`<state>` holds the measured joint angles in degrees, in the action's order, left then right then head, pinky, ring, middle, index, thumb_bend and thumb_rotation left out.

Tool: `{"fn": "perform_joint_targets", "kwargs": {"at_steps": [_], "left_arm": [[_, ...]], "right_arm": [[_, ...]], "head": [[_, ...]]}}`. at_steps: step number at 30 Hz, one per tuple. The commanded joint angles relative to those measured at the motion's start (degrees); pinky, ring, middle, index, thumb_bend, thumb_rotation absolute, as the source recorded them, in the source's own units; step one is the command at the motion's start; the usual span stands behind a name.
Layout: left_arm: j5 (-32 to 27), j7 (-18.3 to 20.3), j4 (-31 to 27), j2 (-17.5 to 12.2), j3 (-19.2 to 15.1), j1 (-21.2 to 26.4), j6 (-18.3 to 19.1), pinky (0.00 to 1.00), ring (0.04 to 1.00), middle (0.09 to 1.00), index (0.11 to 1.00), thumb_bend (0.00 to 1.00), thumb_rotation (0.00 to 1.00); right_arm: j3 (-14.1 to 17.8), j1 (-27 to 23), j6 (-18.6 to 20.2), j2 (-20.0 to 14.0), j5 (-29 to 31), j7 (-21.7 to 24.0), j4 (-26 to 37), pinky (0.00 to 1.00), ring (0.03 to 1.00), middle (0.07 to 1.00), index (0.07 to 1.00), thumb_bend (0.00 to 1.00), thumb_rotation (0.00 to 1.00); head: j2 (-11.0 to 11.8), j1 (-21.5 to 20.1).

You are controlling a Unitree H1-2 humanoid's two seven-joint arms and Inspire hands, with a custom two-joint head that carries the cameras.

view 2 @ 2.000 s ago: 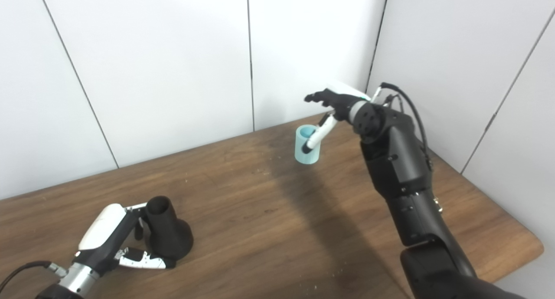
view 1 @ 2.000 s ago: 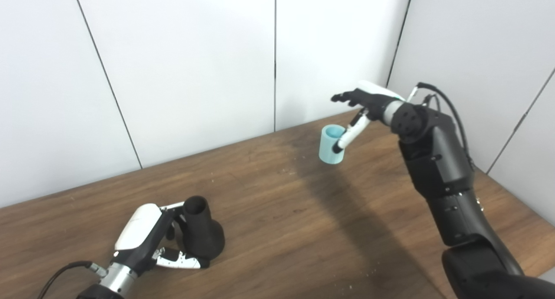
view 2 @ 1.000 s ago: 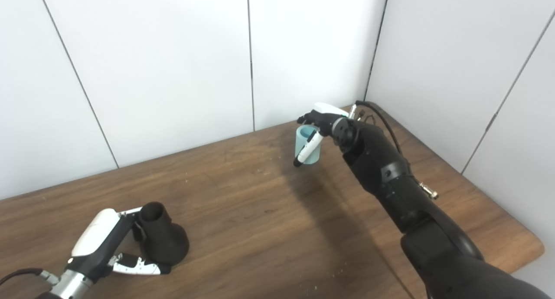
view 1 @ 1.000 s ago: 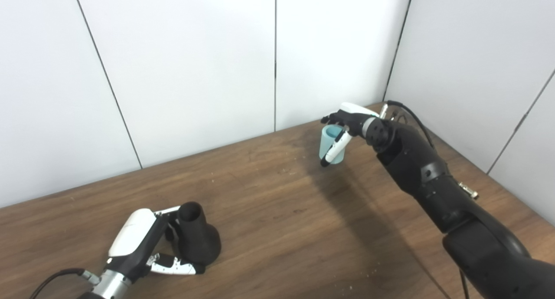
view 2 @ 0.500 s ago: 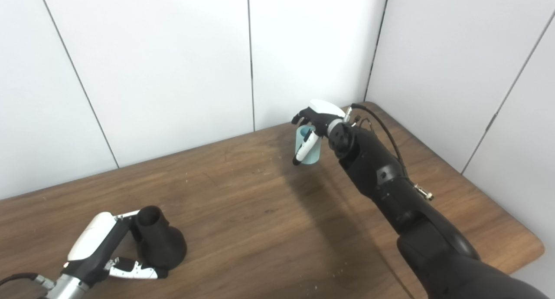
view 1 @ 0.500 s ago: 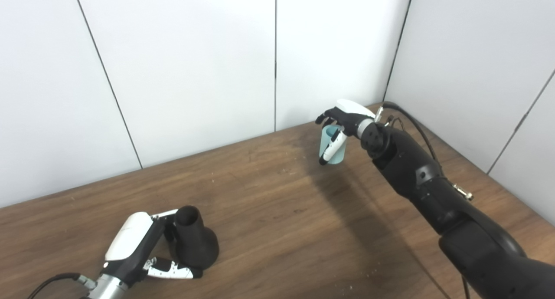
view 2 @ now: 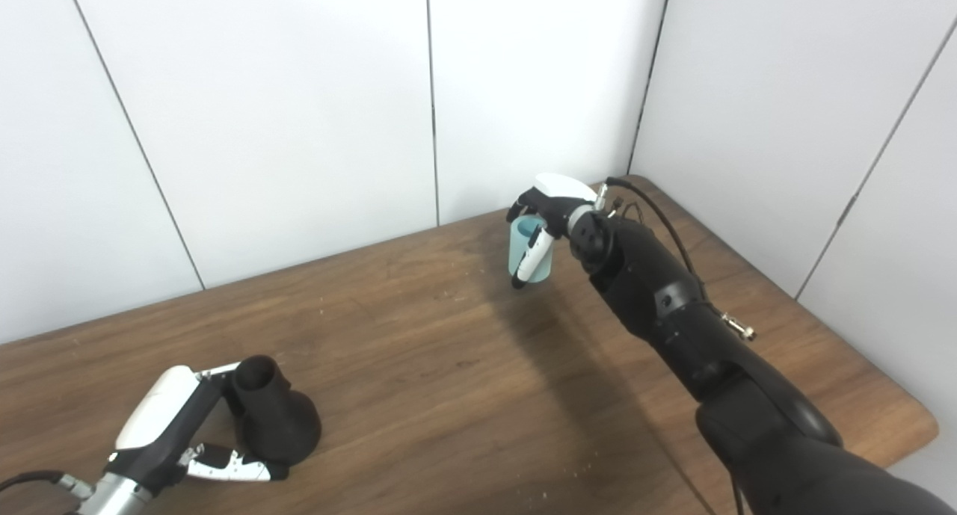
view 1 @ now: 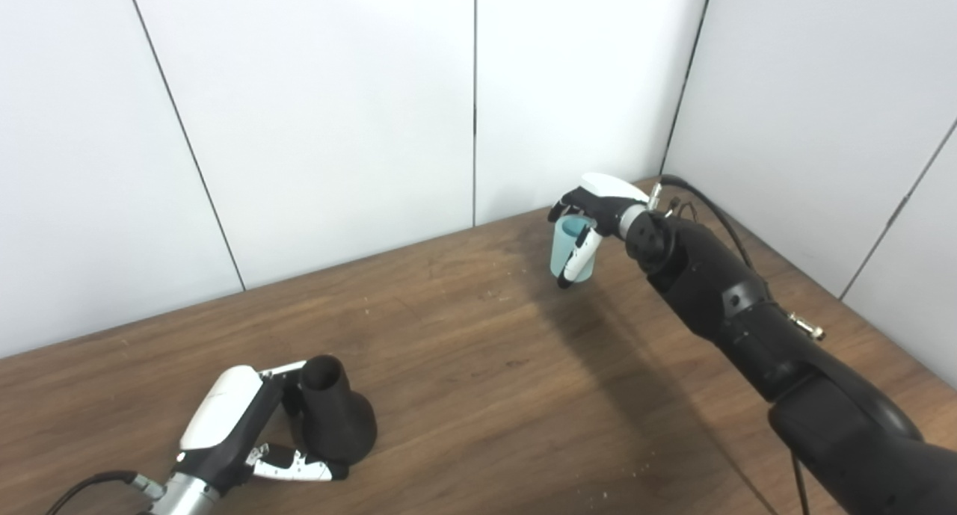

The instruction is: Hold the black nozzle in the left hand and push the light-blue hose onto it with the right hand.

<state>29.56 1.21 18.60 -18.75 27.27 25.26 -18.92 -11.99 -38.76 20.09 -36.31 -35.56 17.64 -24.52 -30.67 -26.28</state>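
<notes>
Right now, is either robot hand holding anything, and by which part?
Left robot hand wraps the black nozzle low on its neck; right robot hand closes over the light-blue hose at its rim. Both stand on the table.

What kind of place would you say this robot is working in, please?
Probably a lab or test cell: a bare wooden table boxed in by plain white wall panels, holding only the black nozzle and light-blue hose.

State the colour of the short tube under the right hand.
Light blue: the short hose piece shows best in the left eye view, with the right hand over its open top.
</notes>
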Motion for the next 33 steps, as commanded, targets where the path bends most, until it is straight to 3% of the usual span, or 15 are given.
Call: {"fn": "perform_joint_targets", "kwargs": {"at_steps": [1, 6, 12, 15, 17, 18, 20, 24, 33], "left_arm": [[1.86, 5.98, 2.02, -2.42, 1.54, -3.21, 2.41, 0.44, 0.471, 0.464, 0.499, 0.53, 0.0], [1.62, 6.41, 1.97, -2.58, 1.28, -3.43, 2.38, 0.44, 0.472, 0.456, 0.502, 0.53, 0.0], [1.52, 6.65, 1.64, -2.48, 1.23, -3.62, 2.62, 0.43, 0.472, 0.469, 0.496, 0.53, 0.0], [1.43, 6.67, 1.57, -2.37, 1.2, -3.65, 2.56, 0.43, 0.467, 0.469, 0.496, 0.53, 0.0], [1.39, 6.63, 1.59, -2.33, 1.2, -3.66, 2.44, 0.42, 0.46, 0.462, 0.499, 0.53, 0.0], [1.3, 6.61, 1.62, -2.36, 1.16, -3.69, 2.33, 0.42, 0.458, 0.461, 0.5, 0.53, 0.0], [1.13, 6.67, 1.54, -2.47, 1.11, -3.79, 2.23, 0.42, 0.457, 0.46, 0.5, 0.53, 0.0], [1.04, 6.79, 1.28, -2.63, 1.03, -3.9, 2.31, 0.42, 0.459, 0.464, 0.498, 0.53, 0.0], [1.22, 7.43, 0.61, -2.57, 1.02, -3.81, 3.15, 0.42, 0.459, 0.457, 0.502, 0.53, 0.0]], "right_arm": [[0.29, -2.23, 0.5, -2.33, -0.29, 0.12, 1.93, 0.56, 0.68, 0.735, 0.737, 0.79, 0.02], [-0.09, -1.7, 1.75, -2.92, -0.01, 2.32, 3.05, 0.53, 0.66, 0.746, 0.735, 0.79, 0.0], [-0.46, -1.8, 3.5, -2.76, -0.47, 3.13, 3.78, 0.6, 0.713, 0.768, 0.725, 0.78, 0.0], [-0.29, -1.44, 4.25, -2.71, -1.26, 1.93, 4.69, 0.56, 0.624, 0.683, 0.659, 0.74, 0.0], [0.08, -0.94, 4.74, -2.64, -1.57, 1.06, 5.39, 0.48, 0.477, 0.516, 0.55, 0.57, 0.0], [0.37, -0.58, 4.85, -2.6, -1.62, 0.52, 5.7, 0.46, 0.458, 0.493, 0.536, 0.54, 0.0], [0.86, 0.08, 4.69, -2.54, -1.56, -0.44, 6.09, 0.4, 0.459, 0.489, 0.487, 0.51, 0.0], [1.66, 1.06, 3.43, -2.37, -1.35, -3.01, 5.89, 0.37, 0.467, 0.509, 0.46, 0.5, 0.0], [3.55, 1.98, 0.5, -1.05, -0.21, -8.68, 7.77, 0.36, 0.469, 0.489, 0.45, 0.5, 0.0]], "head": [[-0.12, 0.05], [-0.26, 0.04], [-0.64, 0.06], [-0.82, 0.14], [-0.82, 0.14], [-0.98, 0.05], [-1.1, 0.12], [-1.48, 0.41], [-1.96, 1.09]]}}
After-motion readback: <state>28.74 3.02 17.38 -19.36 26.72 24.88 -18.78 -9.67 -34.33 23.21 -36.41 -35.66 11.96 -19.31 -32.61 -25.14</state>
